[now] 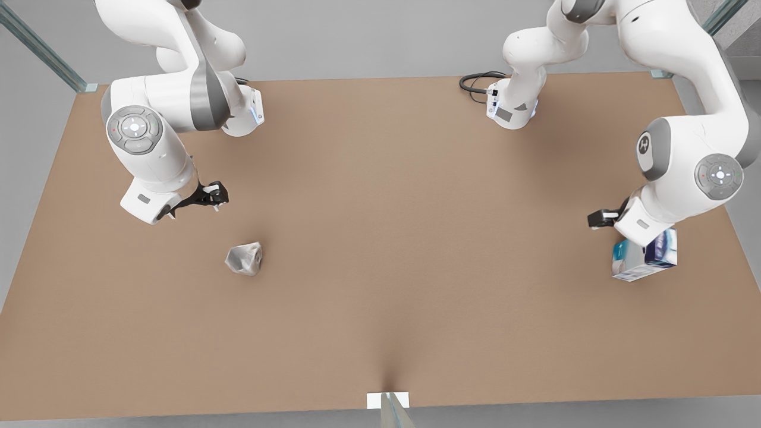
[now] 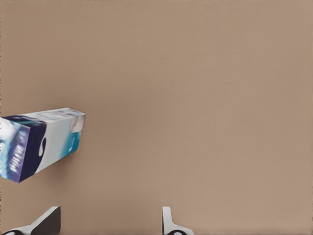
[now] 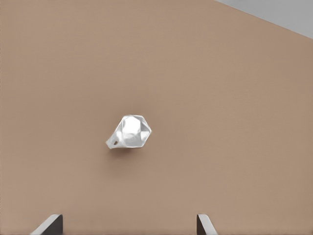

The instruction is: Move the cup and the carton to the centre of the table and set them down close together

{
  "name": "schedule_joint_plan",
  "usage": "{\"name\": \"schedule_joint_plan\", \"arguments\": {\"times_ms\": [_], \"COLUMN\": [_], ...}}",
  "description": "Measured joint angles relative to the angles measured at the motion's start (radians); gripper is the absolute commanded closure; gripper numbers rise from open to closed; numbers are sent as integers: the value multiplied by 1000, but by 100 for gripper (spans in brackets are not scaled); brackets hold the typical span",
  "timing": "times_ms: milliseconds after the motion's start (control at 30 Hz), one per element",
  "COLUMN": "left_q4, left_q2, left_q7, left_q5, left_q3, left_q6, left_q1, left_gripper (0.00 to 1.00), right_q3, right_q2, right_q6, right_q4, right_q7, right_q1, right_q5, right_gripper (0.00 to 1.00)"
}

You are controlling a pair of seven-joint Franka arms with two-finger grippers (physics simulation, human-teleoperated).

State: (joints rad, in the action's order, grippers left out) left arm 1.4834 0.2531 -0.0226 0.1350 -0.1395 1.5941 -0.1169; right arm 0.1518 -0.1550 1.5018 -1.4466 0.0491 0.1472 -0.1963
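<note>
The cup (image 1: 244, 259) is lying at the front view's lower left on the table (image 1: 380, 249), well apart from the right gripper (image 1: 217, 199), which is hanging above and up-frame of it with fingers spread and holding nothing. The cup's faceted sides are looking slippery — a closing pinch could be squirting it sideways, I judge. At the front view's right, the left gripper (image 1: 596, 219) is hovering open just beside the carton (image 1: 645, 255), offset toward centre — descending from here, it could be clipping the box's edge and tipping it.
</note>
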Motion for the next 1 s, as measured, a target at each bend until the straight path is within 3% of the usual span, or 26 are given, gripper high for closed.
{"name": "schedule_joint_plan", "arguments": {"times_ms": [133,267,433,633,733,833,933,1000], "left_q4": [-23,-107,-253,-390,-349,-278,-84,-71], "left_q2": [9,44,202,346,347,329,188,182], "left_q7": [9,54,289,366,461,879,663,478], "left_q5": [2,0,-33,-105,-124,-109,-96,-89], "left_q3": [-2,10,12,11,11,7,9,11], "left_q6": [3,-114,-114,-94,-74,160,153,138], "left_q1": [7,-50,-312,-415,-422,-409,-412,-407], "left_gripper": [0,0,0,0,0,1,1,1], "right_q3": [11,17,12,12,12,12,12,12], "right_q2": [-53,-205,-255,-293,-305,-348,-364,-375], "right_q6": [9,72,306,412,427,428,440,441], "right_q4": [9,5,-152,-235,-241,-240,-242,-241], "right_q7": [88,480,499,502,502,500,499,491], "right_q1": [3,81,-43,-45,-44,-48,-46,-56], "right_q5": [1,44,133,136,136,138,138,138], "right_gripper": [0,0,0,0,0,0,0,0]}}
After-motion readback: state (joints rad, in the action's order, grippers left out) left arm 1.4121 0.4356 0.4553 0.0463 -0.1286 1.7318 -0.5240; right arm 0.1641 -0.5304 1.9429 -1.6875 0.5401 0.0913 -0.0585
